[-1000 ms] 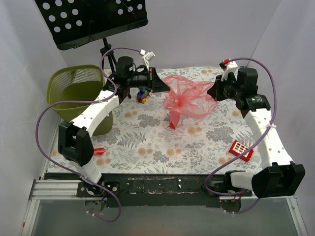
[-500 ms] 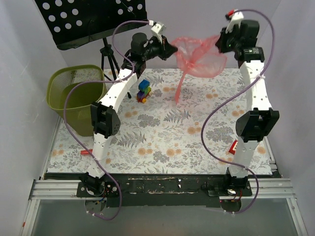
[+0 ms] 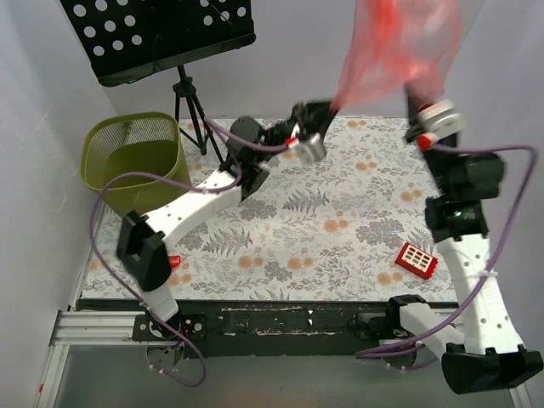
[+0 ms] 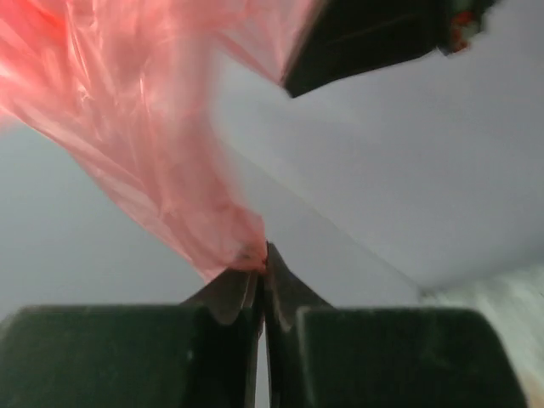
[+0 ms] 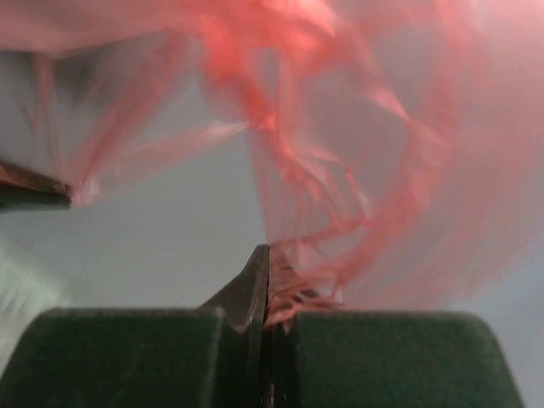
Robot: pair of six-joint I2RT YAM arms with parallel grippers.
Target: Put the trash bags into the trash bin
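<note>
Both arms reach high above the floral-patterned tabletop (image 3: 323, 229), the left stretched diagonally and the right nearly upright. The left claw (image 4: 262, 259) and the right claw (image 5: 265, 265) are each pressed together, pinching the thin translucent red-pink plastic trash bag (image 3: 391, 42), which is held aloft between them (blurred). The olive-green mesh trash bin (image 3: 170, 166) stands well apart at the far left, near a black perforated music stand (image 3: 161, 34).

Place: robot lab test cell
Enclosure: plain white wall panels (image 3: 34, 127)
Bench: floral-patterned cloth top (image 3: 340, 246)
Rig: aluminium rail (image 3: 93, 327), black base plate (image 3: 280, 327)
</note>
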